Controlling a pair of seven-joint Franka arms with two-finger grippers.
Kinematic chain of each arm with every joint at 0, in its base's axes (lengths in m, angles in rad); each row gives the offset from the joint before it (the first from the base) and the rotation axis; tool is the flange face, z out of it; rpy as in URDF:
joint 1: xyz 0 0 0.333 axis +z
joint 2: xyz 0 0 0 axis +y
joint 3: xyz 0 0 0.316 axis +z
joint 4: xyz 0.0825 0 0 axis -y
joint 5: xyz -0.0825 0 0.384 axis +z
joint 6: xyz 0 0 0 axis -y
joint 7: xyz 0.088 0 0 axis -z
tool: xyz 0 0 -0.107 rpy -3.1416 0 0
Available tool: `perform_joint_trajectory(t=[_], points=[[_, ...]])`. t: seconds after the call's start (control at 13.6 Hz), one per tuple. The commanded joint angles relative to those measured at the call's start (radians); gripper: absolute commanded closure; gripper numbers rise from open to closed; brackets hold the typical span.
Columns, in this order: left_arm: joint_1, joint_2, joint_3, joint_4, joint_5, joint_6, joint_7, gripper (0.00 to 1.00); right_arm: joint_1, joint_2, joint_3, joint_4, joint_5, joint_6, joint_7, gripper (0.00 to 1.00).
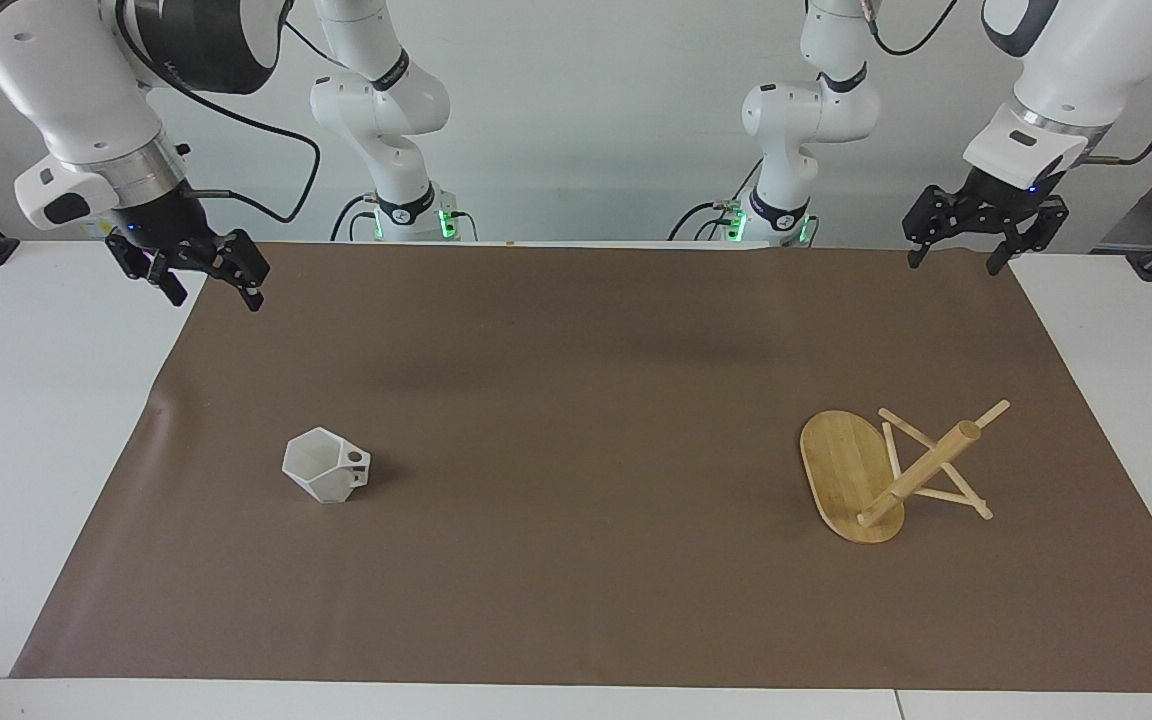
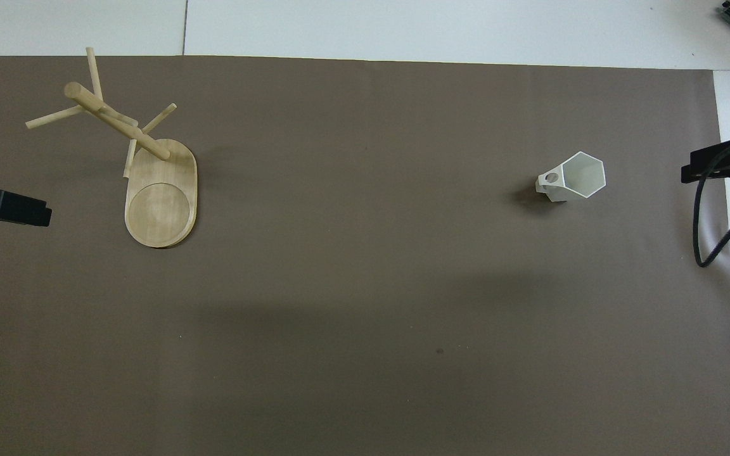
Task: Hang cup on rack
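The cup (image 1: 326, 466) is seen upright on the brown mat (image 1: 576, 400), lower left of centre in the facing view, its handle turned toward the table's middle. The rack (image 1: 871, 480) is seen at the lower right of that view, well apart from the cup, standing on its oval base. The right gripper (image 1: 204, 278) is held in the air at the upper left, over the mat's edge, its jaws spread and empty. The left gripper (image 1: 961, 255) is held at the upper right, likewise spread and empty.
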Motion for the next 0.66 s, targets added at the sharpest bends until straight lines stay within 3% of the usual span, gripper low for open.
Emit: perform_joint_trajectory(t=[0.0,0.59], points=[[0.002,-0.019,0.005,-0.015,-0.012,-0.002,0.006,0.0,-0.005,-0.027,0.0,-0.029,0.019,-0.004,0.0,0.0],[0.002,-0.019,0.005,-0.015,-0.012,-0.002,0.006,0.0,-0.004,-0.027,0.0,-0.029,0.019,0.002,-0.008,0.0]])
